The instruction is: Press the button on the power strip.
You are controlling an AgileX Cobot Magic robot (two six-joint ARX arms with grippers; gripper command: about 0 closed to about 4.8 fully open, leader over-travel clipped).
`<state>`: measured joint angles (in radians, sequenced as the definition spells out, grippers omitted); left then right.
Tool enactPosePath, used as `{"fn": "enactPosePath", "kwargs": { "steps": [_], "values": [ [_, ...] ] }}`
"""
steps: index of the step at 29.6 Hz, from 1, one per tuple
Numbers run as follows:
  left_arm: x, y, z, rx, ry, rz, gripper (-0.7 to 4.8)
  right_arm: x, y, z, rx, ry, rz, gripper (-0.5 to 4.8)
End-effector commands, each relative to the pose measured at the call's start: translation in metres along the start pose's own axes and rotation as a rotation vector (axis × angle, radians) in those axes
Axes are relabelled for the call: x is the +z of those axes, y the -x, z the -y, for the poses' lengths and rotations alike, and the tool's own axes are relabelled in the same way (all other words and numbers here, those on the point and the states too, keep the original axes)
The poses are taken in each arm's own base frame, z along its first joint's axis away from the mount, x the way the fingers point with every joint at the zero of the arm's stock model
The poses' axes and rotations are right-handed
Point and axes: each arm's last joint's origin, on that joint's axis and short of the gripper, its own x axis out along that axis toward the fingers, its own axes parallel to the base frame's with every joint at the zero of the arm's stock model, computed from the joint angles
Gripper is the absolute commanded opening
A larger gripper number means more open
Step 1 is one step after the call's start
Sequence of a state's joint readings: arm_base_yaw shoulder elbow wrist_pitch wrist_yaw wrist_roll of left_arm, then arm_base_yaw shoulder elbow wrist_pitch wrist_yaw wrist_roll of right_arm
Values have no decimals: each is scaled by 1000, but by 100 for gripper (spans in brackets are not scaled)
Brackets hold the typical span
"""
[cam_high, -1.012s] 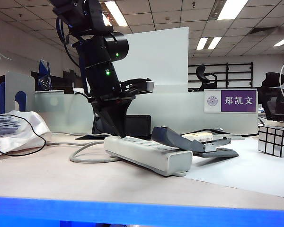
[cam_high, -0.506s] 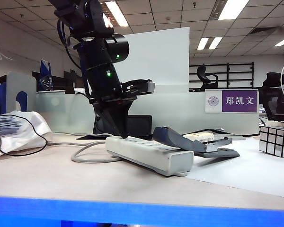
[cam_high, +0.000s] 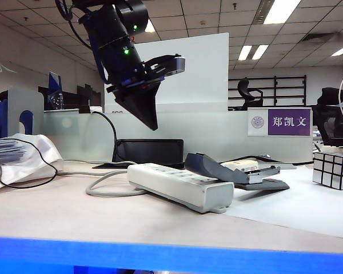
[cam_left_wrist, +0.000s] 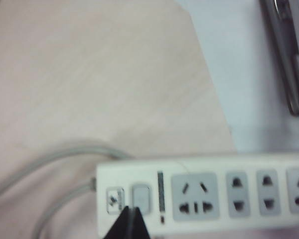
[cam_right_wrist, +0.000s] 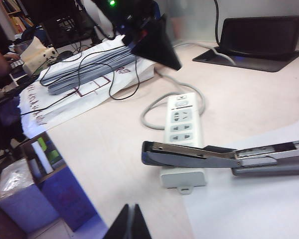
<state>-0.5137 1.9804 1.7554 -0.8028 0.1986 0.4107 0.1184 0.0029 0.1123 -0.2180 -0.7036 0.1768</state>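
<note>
- Long off-white rectangular plastic power strip [cam_high: 180, 185] lying flat on pale wooden counter [cam_high: 74, 220], thick pale grey cable [cam_high: 103, 182] curling away from the end nearest the left tool.
- Directly below and well apart from left tool [cam_high: 150, 121]; rocker button [cam_left_wrist: 140, 198] at the cable end just beside the tool tips in the left wrist view.
- Left tool [cam_left_wrist: 129, 224] closed to a single black point, holding nothing, touching nothing, raised in air above the strip.
- Far end of strip under the raised arm of dark grey open stapler [cam_high: 231, 170].
- Right tool [cam_right_wrist: 129, 221] raised well above the counter's near edge, well apart from strip [cam_right_wrist: 182, 134], tips pressed together, empty.
</note>
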Motion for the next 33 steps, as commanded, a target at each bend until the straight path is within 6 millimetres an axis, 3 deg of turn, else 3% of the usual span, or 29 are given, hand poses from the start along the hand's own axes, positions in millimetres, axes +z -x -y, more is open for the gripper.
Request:
{"fn": "enactPosePath", "kwargs": {
  "steps": [1,7,14,23,29,33],
  "values": [
    [-2,12,6,-56,8,37,-6,4,0,0,-26,23,30,3],
    [-30,29,23,-46,39,142,-6,12,1,-2,-18,71,100,3],
    [-86,56,53,-11,95,254,-6,15,1,-1,-79,86,144,3],
    [-157,96,92,70,226,539,-6,24,3,-3,-69,115,221,3],
    [-232,144,127,324,313,797,-6,24,3,-2,-112,81,231,3],
    [-271,158,141,502,386,886,-6,24,4,1,-215,69,254,3]
  ]
}}
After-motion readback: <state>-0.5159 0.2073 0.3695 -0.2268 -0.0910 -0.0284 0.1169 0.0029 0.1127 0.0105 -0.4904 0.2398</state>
